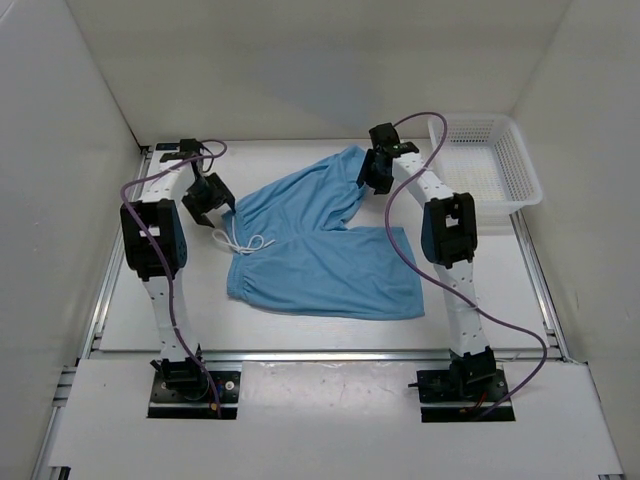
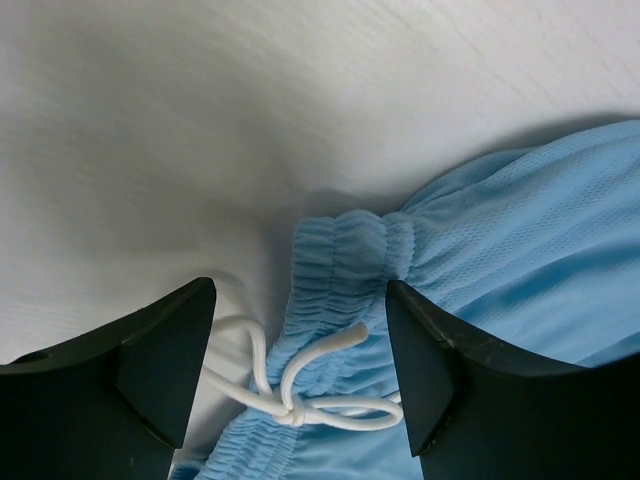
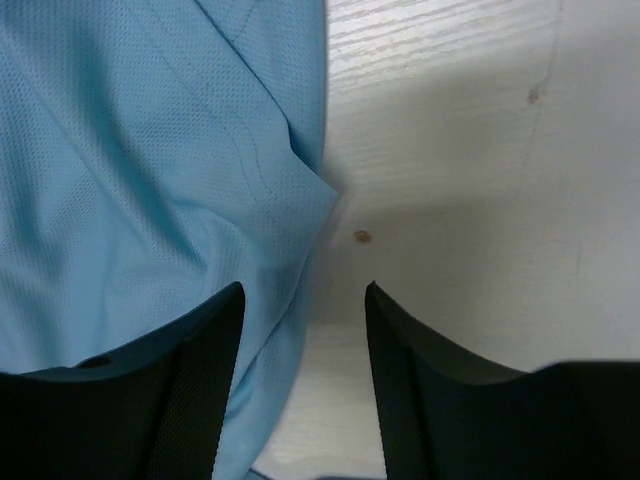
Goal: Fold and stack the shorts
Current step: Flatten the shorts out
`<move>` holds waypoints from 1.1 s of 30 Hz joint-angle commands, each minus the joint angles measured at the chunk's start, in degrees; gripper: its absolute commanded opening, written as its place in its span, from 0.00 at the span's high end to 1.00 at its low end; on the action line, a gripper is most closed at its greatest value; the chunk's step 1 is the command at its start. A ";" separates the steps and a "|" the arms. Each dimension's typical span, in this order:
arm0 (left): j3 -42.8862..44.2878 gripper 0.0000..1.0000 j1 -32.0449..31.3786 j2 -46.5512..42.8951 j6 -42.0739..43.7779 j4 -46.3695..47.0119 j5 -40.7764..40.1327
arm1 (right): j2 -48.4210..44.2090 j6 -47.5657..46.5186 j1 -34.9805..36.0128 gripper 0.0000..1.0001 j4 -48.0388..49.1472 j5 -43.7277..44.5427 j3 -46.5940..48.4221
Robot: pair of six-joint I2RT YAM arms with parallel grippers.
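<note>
Sky-blue shorts [image 1: 320, 260] lie splayed, legs apart, white drawstring [image 1: 243, 243] knotted.

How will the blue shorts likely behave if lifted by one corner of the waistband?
Probably floppy: the shorts lie flat with soft creases, so most of the cloth would likely hang and swing. Likely light, since the fabric looks thin. The gathered waistband seems the thickest part to pinch, though the loose drawstring may dangle or snag.
</note>
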 commanded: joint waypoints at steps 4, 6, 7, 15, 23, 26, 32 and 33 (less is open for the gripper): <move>3.86 0.26 0.88 2.60 1.07 0.97 2.21 | 2.47 1.44 -0.90 0.59 0.59 -1.96 4.49; 4.39 0.63 0.88 4.00 1.07 1.49 2.82 | 3.00 1.44 -1.51 0.67 1.12 -1.96 4.49; 4.40 0.83 0.88 4.01 1.07 1.50 2.83 | 3.00 1.44 -2.04 0.80 1.73 -2.65 4.49; 4.92 0.90 1.50 3.04 1.60 1.50 1.86 | -1.63 0.12 -2.57 1.00 4.28 -2.23 -0.14; 8.70 0.90 2.20 1.81 1.60 0.97 3.09 | -5.25 0.65 -3.09 1.00 7.19 -1.69 -4.83; 10.28 0.90 2.20 1.81 2.12 0.44 3.62 | -4.39 1.26 -3.79 1.00 7.71 -3.00 -4.83; 10.90 0.90 2.20 3.04 2.12 -0.61 5.19 | 0.02 3.02 -4.33 0.37 8.24 -10.22 0.18; 10.90 0.90 2.20 3.04 2.12 -0.61 5.20 | 0.80 3.02 -4.33 0.41 8.24 -11.09 0.88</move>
